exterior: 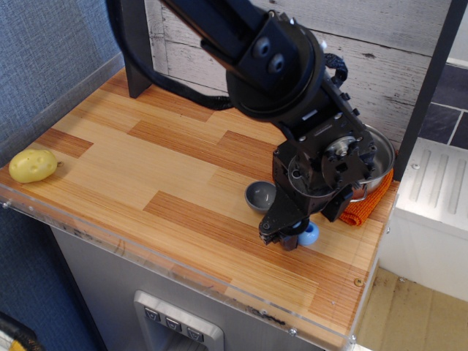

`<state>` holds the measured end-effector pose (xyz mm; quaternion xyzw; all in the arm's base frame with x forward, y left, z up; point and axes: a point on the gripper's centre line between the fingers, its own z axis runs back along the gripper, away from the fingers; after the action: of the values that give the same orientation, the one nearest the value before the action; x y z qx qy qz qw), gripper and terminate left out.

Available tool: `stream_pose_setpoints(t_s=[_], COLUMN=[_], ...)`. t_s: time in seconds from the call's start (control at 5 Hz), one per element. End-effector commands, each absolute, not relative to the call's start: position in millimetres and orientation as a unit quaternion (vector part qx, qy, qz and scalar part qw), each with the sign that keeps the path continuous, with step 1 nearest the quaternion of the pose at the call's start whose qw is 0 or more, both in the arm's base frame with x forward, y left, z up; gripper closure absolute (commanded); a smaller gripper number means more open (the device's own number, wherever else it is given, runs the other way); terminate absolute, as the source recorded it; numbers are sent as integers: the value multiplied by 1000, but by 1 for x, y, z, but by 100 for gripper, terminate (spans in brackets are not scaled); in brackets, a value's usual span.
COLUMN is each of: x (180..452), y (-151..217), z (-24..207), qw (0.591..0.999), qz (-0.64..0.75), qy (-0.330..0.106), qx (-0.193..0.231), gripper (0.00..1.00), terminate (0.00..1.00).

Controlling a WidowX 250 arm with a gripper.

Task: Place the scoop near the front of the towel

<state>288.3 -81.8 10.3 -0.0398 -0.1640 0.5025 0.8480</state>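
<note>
While my gripper (pixel 290 238) hung low over the near edge of the counter (pixel 183 212), its fingers were open around the light-blue handle of the scoop (pixel 272 201). The grey bowl stuck out to the left and looked to be resting on the wood, or just above it; I could not tell which. The handle's rounded end showed just right of the fingers.

Just behind and to the right lay the towel (pixel 363 210), only an orange corner of it visible past my wrist, with the pot (pixel 376 164) sitting on it. The scoop was near the towel's front edge but apart from it, with bare wood beneath.

I judged this to be the placing step, almost finished: the scoop was already about where the task wanted it. The next move called for lifting straight up, so the handle would not be dragged sideways or flipped.

Far off at the left edge sat a potato (pixel 32 165), well clear of all this.
</note>
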Motion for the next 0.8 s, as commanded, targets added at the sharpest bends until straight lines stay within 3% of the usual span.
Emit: stream_pose_setpoints(t_s=[0.0, 0.6], x=[282, 299], y=[-79, -77], z=[27, 96], qw=[849, 839], qz=[495, 483], qy=[-179, -242], qx=[-44, -67], gripper=[0, 0], terminate=[0, 0])
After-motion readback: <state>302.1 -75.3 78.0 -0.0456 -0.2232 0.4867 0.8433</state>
